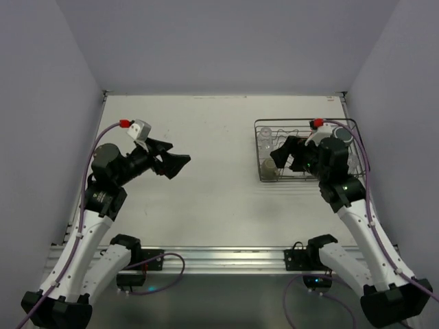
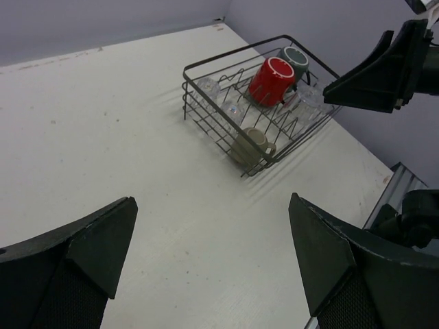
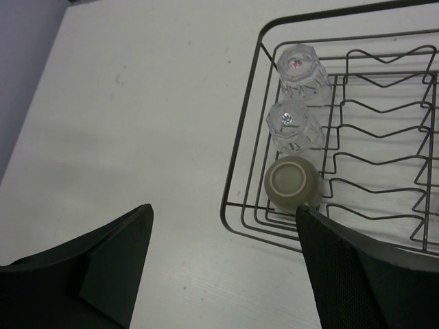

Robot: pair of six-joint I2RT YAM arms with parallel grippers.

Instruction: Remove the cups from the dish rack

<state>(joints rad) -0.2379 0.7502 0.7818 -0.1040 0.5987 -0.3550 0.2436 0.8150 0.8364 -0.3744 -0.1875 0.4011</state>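
Note:
The black wire dish rack (image 1: 302,121) stands at the right back of the table. In the left wrist view the dish rack (image 2: 226,55) holds a red cup (image 2: 271,81), a dark grey cup (image 2: 295,58), an olive-tan mug (image 2: 248,145) and clear tumblers (image 2: 233,110). My right gripper (image 1: 280,151) hovers open over the rack's left end. Below it are two upside-down clear tumblers (image 3: 302,72) and the olive mug (image 3: 293,181) at the rack's corner (image 3: 241,130). Nothing is between the right gripper's (image 3: 223,211) fingers. My left gripper (image 1: 180,152) is open and empty above the table's left half, far from the rack.
The white table (image 1: 206,199) is walled on the left, back and right. In the left wrist view the right arm's fingers (image 2: 384,68) reach in from the right. A metal rail (image 1: 219,257) runs along the near edge.

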